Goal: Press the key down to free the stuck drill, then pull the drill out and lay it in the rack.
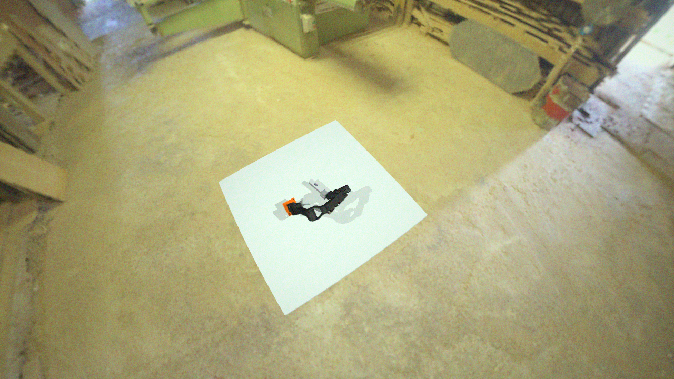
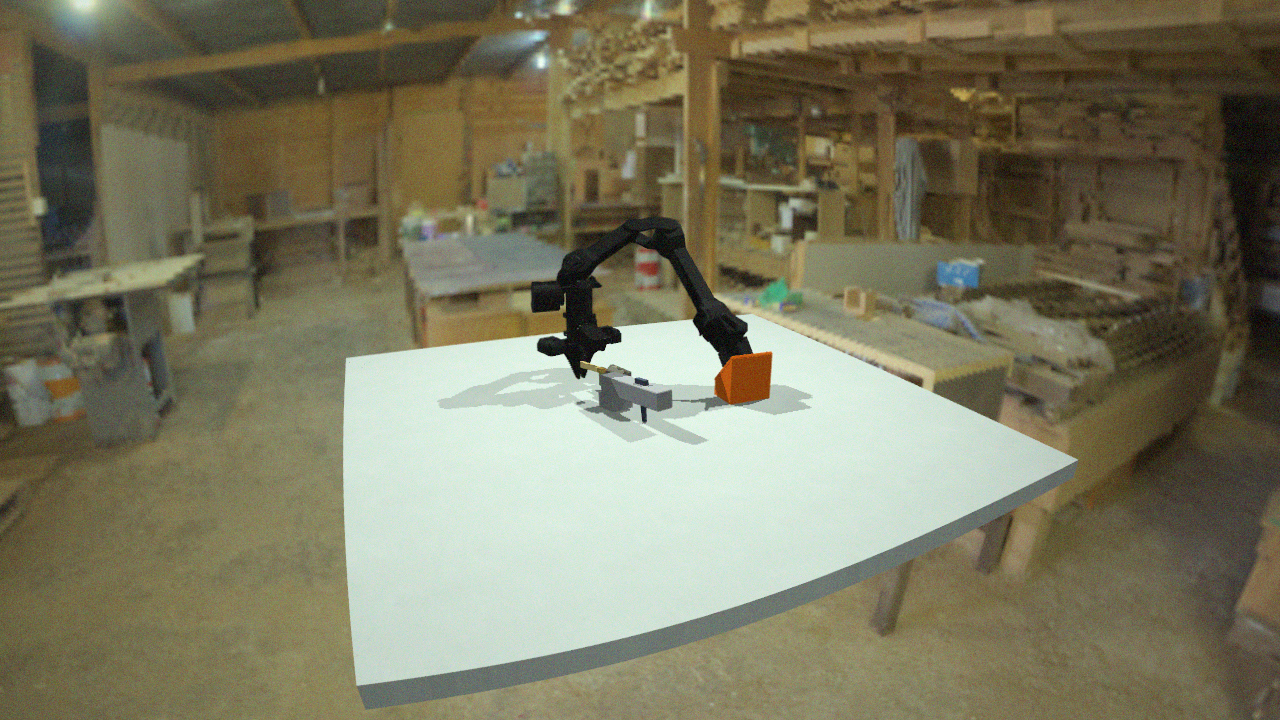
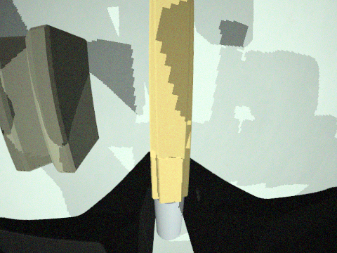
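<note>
Drill, by the look of it, as a yellow bar (image 2: 592, 368) (image 3: 170, 133) with a pale cylindrical end (image 3: 169, 221), between the counter's far edge and its middle in the exterior view. Claw (image 1: 331, 193) (image 2: 580, 371) (image 3: 163, 157) nearly closed, with fingers gripping that bar. Just beside, a grey housing (image 1: 317, 188) (image 2: 637, 392) with a dark nub (image 1: 315, 185) (image 2: 641, 382) on top; cannot tell whether fully separated from the bar. In the wrist view, a taupe block (image 3: 63, 98) left of the bar. Farther out, an orange base (image 1: 286, 207) (image 2: 753, 379), nearest the counter's (image 1: 291, 268) (image 2: 680, 537) left corner from above.
</note>
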You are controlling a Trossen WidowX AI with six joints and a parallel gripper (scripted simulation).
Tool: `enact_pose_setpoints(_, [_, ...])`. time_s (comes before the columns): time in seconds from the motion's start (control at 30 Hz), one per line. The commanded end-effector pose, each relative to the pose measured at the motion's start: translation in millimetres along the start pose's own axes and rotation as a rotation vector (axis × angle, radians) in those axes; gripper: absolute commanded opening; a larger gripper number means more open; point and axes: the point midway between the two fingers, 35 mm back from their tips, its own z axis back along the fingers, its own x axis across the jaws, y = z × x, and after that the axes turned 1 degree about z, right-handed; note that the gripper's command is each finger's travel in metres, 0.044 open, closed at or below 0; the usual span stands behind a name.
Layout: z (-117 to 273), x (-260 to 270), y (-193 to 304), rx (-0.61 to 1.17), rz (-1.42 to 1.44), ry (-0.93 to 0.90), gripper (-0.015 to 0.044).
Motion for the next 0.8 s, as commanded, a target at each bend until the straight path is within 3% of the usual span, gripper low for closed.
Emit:
enact_pose_setpoints(0.0, [3.2,-0.8,-0.1,0.001,-0.003,0.006,0.0000])
enact_pose_setpoints(0.77, [9.8,0.5,-1.9,0.000,-0.003,0.006,0.0000])
